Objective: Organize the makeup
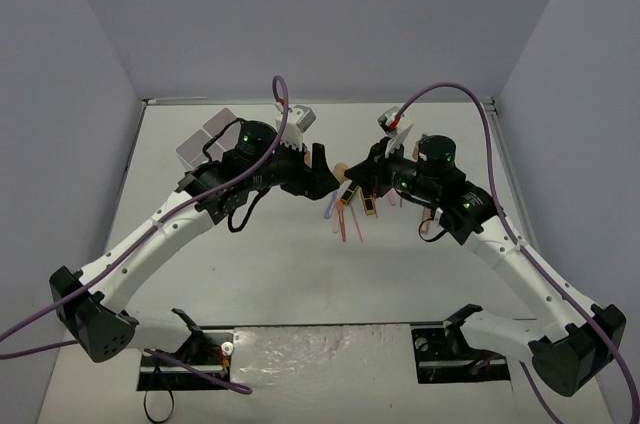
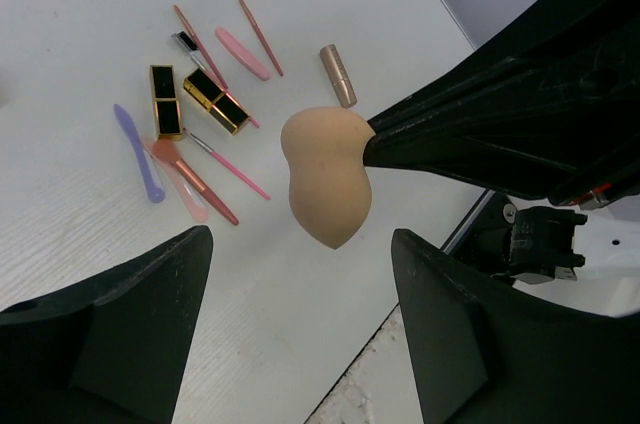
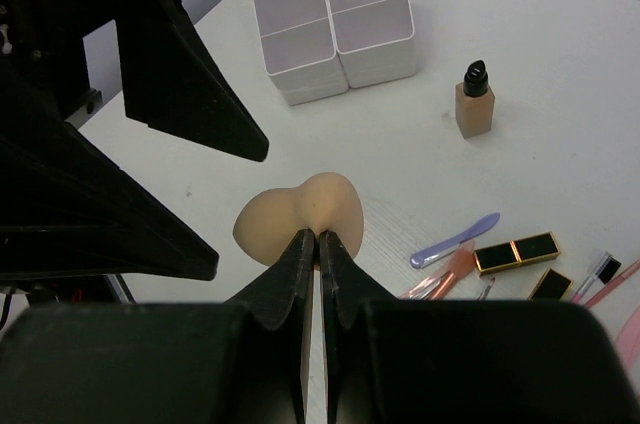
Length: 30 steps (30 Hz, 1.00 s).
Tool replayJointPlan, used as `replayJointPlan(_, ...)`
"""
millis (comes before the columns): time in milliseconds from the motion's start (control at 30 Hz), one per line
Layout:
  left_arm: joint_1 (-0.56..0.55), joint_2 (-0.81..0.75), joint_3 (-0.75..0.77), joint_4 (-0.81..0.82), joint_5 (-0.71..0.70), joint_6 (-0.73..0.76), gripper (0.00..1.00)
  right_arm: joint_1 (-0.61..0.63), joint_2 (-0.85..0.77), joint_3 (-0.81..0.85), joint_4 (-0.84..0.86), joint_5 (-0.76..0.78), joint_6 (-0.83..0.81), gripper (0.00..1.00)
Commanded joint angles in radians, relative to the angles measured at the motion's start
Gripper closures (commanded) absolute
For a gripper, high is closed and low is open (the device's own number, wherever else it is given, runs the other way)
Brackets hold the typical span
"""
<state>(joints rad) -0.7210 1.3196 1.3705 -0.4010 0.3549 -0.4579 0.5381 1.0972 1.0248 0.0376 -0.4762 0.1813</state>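
Observation:
My right gripper (image 3: 318, 236) is shut on a beige egg-shaped sponge (image 3: 300, 209), pinching its waist and holding it above the table. In the left wrist view the sponge (image 2: 325, 176) hangs with its pointed end towards my left gripper (image 2: 300, 239). That gripper is open, with the sponge just beyond its fingertips and nothing between them. From above, the two grippers meet at mid-table around the sponge (image 1: 343, 172). Two black-gold lipstick tubes (image 2: 166, 101), a purple stick (image 2: 137, 151) and several pink and red sticks (image 2: 205, 184) lie on the table below.
The white compartment box (image 3: 330, 19) stands at the back left, with a tan dark-capped bottle (image 3: 474, 102) upright to its right. A tan tube (image 2: 338, 74) lies beside the sticks. The loose makeup (image 1: 350, 209) sits under both arms.

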Motion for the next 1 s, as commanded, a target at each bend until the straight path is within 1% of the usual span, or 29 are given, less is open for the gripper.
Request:
replayJointPlan(0,-0.02,0.005,0.077,0.106,-0.02,-0.063,0.35,0.01,-0.039,0.021,0.104,-0.035,0.007,1.0)
replayJointPlan(133,-0.024,0.022,0.088,0.103,-0.028,-0.071,0.37,0.013,-0.037,0.011,0.116,-0.033,0.01,1.0)
replayJointPlan(267,-0.026,0.03,0.094,0.109,-0.03,-0.073,0.41,0.016,-0.034,0.011,0.118,-0.035,0.01,1.0)
replayJointPlan(400,-0.026,0.035,0.097,0.122,-0.031,-0.077,0.48,0.019,-0.028,0.009,0.122,-0.036,0.01,1.0)
replayJointPlan(433,-0.026,0.039,0.098,0.127,-0.026,-0.08,0.52,0.02,-0.027,0.006,0.125,-0.036,0.01,1.0)
replayJointPlan(467,-0.026,0.041,0.098,0.128,-0.021,-0.081,0.53,0.02,-0.025,0.007,0.125,-0.036,0.01,1.0)
replayJointPlan(500,-0.027,0.044,0.098,0.128,-0.018,-0.082,0.61,0.02,-0.022,0.006,0.127,-0.036,0.012,1.0)
replayJointPlan(567,-0.03,0.048,0.095,0.13,-0.011,-0.08,0.71,0.023,-0.018,0.008,0.129,-0.036,0.012,1.0)
replayJointPlan(600,-0.031,0.047,0.093,0.131,-0.01,-0.077,0.78,0.022,-0.017,0.008,0.13,-0.036,0.012,1.0)
replayJointPlan(700,-0.031,0.041,0.087,0.132,-0.008,-0.067,0.94,0.022,-0.014,0.005,0.133,-0.035,0.012,1.0)
replayJointPlan(767,-0.03,0.036,0.087,0.131,-0.02,-0.056,1.0,0.022,-0.014,0.004,0.131,-0.029,0.012,0.99)
replayJointPlan(833,-0.029,0.033,0.088,0.117,-0.033,-0.038,1.0,0.023,-0.014,0.003,0.131,-0.015,0.012,0.84)
replayJointPlan(900,-0.029,0.032,0.097,0.088,-0.068,-0.009,1.0,0.022,-0.015,0.0,0.129,0.001,0.011,0.64)
replayJointPlan(967,-0.027,0.033,0.106,0.059,-0.102,0.017,1.0,0.02,-0.02,-0.006,0.125,0.033,0.011,0.53)
